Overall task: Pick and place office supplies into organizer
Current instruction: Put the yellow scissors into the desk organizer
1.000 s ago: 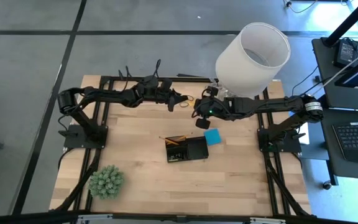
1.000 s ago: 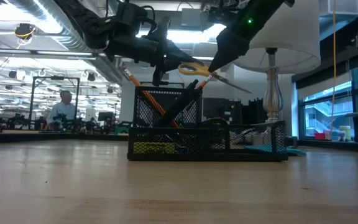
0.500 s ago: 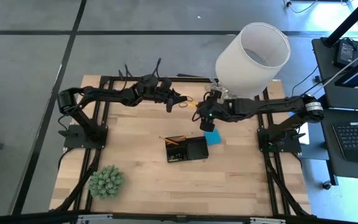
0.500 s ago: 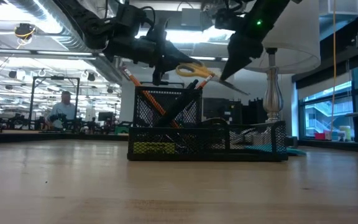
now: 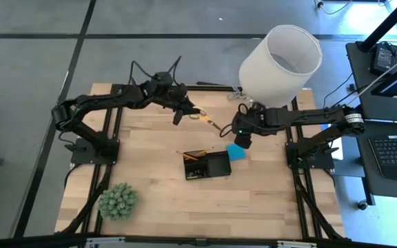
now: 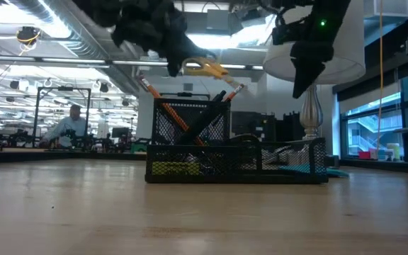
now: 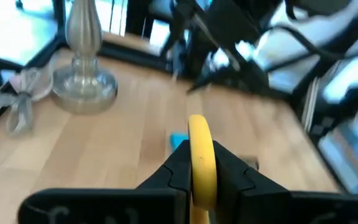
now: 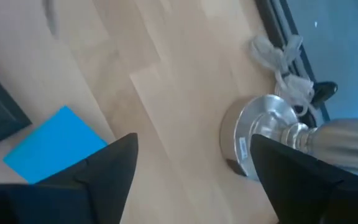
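Note:
The yellow-handled scissors (image 5: 202, 118) hang in the air over the table's far middle, with my left gripper (image 5: 185, 112) shut on them. My right gripper (image 5: 243, 140) hovers open to their right, above the blue pad (image 5: 236, 151), with nothing between its fingers. The blue pad lies flat on the table against the right far corner of the black organizer (image 5: 207, 165). Orange pencils (image 6: 163, 106) and dark pens stand slanted in the organizer's tall mesh cup. My left gripper pinches a yellow handle loop (image 7: 201, 155) of the scissors between its two fingers. The fingers come from the table's left, nearly level and tipped a little down. The scissors are lifted clear, with their blades (image 5: 214, 125) pointing away from the gripper toward the right and near side.
A big white lamp (image 5: 281, 62) stands at the far right, its metal base (image 8: 266, 140) close beside my right gripper. A green spiky ball (image 5: 118, 200) sits at the near left. In the low view a person (image 6: 69, 127) sits far behind the table.
My right gripper has opened, let go of the scissors' blade end and drawn back toward the table's right edge, over the blue pad. My left gripper has risen, rolled and pulled a little to the left with the scissors, which now hang from it alone.

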Action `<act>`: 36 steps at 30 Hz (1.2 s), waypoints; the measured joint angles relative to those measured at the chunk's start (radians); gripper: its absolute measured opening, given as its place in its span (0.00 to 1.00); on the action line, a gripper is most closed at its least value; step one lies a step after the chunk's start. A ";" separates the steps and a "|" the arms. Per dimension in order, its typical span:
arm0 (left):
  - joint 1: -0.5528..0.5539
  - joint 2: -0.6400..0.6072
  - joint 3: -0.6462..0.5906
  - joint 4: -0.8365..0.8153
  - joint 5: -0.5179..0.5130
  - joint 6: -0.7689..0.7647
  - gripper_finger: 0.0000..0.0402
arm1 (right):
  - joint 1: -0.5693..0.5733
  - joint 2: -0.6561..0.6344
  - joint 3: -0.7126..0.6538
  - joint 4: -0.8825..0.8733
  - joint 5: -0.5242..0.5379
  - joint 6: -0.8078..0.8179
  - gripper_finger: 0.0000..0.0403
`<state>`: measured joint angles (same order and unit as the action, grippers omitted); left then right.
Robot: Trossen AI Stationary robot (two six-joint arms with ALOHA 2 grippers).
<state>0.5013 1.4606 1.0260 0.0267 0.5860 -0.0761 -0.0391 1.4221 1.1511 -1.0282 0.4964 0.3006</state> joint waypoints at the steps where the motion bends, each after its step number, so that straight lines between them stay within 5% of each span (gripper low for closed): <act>1: -0.007 -0.009 0.029 -0.086 -0.019 0.038 0.06 | 0.000 -0.001 -0.010 0.002 0.001 0.009 0.77; 7: -0.076 -0.026 0.200 -0.460 -0.134 0.178 0.06 | -0.008 0.000 -0.089 0.051 0.002 0.009 0.77; 19: -0.325 -0.028 0.389 -0.795 -0.354 0.235 0.06 | -0.072 0.001 -0.233 0.136 0.002 0.011 0.77; 24: -0.430 -0.028 0.427 -0.857 -0.493 0.246 0.06 | -0.101 0.001 -0.260 0.160 0.001 0.011 0.78; 36: -0.559 0.004 0.433 -0.907 -0.616 0.169 0.06 | -0.123 0.001 -0.260 0.210 0.001 0.005 0.78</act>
<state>-0.0573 1.4646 1.4589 -0.8806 -0.0303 0.0928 -0.1619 1.4235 0.8909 -0.8186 0.4976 0.3055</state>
